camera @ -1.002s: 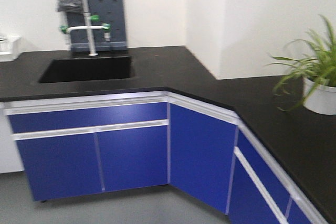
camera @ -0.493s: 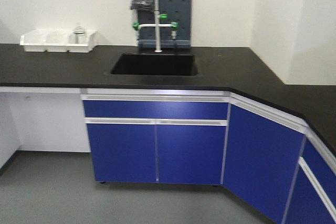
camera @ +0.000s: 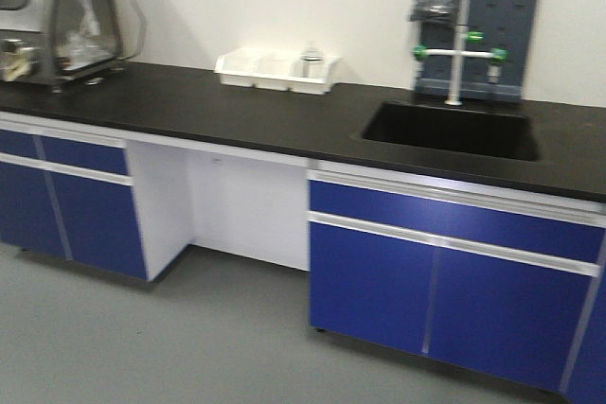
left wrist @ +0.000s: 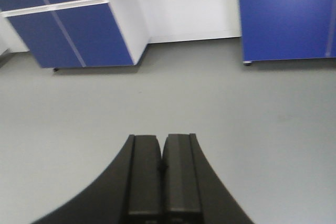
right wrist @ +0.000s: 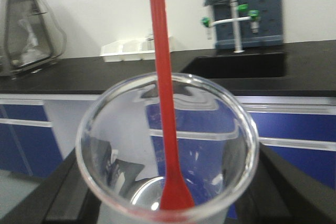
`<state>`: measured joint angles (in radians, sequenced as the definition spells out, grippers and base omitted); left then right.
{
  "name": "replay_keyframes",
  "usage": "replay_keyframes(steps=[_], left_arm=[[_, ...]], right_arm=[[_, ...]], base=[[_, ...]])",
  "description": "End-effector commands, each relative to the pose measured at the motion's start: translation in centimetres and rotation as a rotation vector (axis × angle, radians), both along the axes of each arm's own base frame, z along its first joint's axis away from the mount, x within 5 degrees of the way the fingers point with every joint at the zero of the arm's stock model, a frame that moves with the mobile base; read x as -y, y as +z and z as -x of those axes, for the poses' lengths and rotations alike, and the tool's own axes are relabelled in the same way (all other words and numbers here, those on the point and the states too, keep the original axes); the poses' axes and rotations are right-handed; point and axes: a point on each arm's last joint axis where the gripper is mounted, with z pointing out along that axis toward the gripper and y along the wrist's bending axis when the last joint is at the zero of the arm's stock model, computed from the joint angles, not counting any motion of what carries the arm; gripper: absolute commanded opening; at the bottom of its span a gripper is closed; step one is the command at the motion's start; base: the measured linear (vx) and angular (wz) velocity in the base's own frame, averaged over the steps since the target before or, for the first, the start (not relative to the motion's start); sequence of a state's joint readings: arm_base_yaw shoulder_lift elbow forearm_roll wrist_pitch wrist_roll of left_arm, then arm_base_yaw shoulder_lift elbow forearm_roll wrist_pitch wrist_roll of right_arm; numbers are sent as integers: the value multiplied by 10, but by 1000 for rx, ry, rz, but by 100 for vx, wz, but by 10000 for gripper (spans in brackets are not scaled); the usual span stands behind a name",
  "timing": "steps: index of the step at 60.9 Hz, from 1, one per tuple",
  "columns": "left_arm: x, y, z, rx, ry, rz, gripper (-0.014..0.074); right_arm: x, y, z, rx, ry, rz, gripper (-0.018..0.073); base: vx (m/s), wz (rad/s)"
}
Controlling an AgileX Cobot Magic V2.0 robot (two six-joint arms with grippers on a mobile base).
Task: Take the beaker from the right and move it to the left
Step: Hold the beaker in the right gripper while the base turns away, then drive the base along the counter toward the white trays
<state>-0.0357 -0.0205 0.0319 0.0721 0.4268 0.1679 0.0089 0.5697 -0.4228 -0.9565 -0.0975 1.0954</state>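
Held the beaker (right wrist: 207, 145) clamped in the right gripper (right wrist: 173, 190) (red stirrer (right wrist: 161, 77) standing inside); pressed left gripper (left wrist: 161, 174) fingers together, empty, above grey floor (left wrist: 220, 103).

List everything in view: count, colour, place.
countertop: one, black, along the wall
sink: one, black, set in the countertop, right
tap: one, white with green handles, behind the sink
pegboard: one, grey, on the wall behind the tap
tray: one, white, on the countertop by the wall
bottle: one, clear, in the tray
case: one, transparent, far left on the countertop
cabinets: several, blue, under the countertop
beaker: one, clear, in the right gripper
stirrer: one, red, standing in the beaker
left gripper: black, shut, empty
right gripper: black, holding the beaker
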Motion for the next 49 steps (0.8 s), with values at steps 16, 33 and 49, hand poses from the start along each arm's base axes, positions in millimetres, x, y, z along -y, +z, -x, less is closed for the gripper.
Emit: replay_keyframes(steps=[16, 33, 49], left_arm=[[1, 1, -2, 64, -11, 3, -6], [1, 1, -2, 64, -11, 3, -6], [1, 1, -2, 64, -11, 3, -6]], right_arm=[[-3, 15, 1, 65, 37, 1, -3], [-3, 15, 1, 65, 37, 1, -3], [-3, 16, 1, 66, 37, 1, -3]], base=[[22, 53], [33, 32], [40, 16]])
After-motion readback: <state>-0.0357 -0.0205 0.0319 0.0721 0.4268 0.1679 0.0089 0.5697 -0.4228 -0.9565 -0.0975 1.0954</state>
